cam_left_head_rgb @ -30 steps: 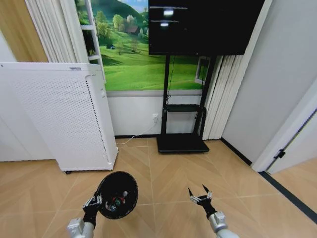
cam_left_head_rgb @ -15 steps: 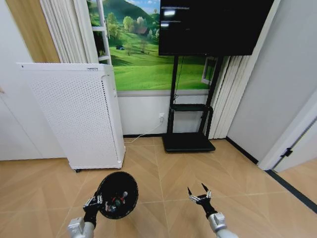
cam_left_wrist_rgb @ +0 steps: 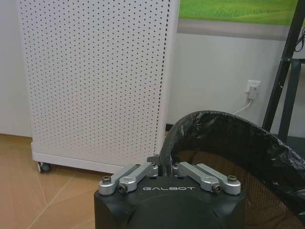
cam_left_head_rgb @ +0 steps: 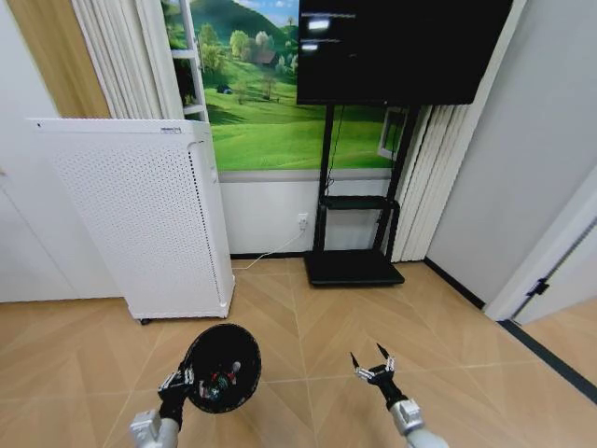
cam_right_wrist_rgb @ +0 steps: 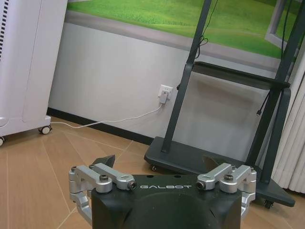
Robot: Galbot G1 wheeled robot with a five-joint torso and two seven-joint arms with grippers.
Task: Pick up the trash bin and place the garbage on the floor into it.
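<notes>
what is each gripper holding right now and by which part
The left gripper is shut on the trash bin, pinching its bag-lined rim. The right gripper is open and holds nothing.

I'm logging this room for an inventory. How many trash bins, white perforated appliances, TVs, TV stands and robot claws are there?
Trash bin: 1
White perforated appliance: 1
TV: 1
TV stand: 1
Claws: 2 (left claw shut on the bin's rim, right claw open over the floor)
Total: 6
</notes>
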